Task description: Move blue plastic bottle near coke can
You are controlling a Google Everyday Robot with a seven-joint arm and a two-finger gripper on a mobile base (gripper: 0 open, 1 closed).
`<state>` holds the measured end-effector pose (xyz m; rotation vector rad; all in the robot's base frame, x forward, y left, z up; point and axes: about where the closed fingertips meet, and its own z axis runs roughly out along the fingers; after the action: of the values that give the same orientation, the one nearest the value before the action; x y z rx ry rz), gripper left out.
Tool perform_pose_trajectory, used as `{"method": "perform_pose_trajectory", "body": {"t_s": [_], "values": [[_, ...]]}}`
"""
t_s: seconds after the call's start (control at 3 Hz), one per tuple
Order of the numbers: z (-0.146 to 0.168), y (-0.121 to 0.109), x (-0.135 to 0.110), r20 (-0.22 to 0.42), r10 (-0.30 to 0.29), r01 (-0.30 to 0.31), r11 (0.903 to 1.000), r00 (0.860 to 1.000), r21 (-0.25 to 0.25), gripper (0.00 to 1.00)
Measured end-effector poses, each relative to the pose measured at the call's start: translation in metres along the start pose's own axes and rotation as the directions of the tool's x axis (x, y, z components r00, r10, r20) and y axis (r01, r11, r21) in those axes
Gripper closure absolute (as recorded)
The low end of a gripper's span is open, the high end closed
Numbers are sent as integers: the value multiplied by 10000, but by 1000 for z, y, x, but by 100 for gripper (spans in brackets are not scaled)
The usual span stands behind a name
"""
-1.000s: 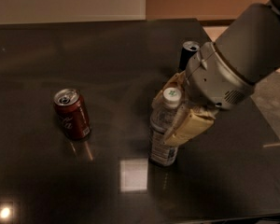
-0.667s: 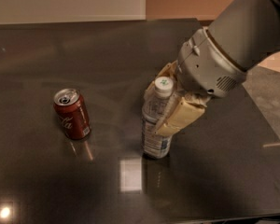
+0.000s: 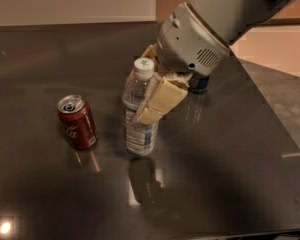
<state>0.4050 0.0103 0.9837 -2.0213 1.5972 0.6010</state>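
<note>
The blue plastic bottle (image 3: 139,121), clear with a white cap and a blue-and-white label, is held upright just above the dark table (image 3: 230,174). The coke can (image 3: 77,122), red with white script and a silver top, stands a short way to its left, not touching it. My gripper (image 3: 146,101) reaches down from the upper right, its cream fingers (image 3: 157,104) closed around the bottle's upper body. One finger shows in front of the bottle; the other is partly hidden behind it.
A dark blue can (image 3: 199,85) stands behind the arm, mostly hidden by the grey wrist housing (image 3: 192,44). The table's right edge (image 3: 275,114) runs diagonally, with lighter floor beyond. A pale wall lies at the back.
The gripper has carried the bottle to the left, so it is now much closer to the coke can. The arm followed and now covers most of the dark blue can.
</note>
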Motion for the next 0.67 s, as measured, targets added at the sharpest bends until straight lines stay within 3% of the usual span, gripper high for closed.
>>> {"method": "perform_pose_trajectory", "body": {"t_s": [0.67], "values": [[31,-17,-22,146,-167,174,9988,9998,-464,100]]}}
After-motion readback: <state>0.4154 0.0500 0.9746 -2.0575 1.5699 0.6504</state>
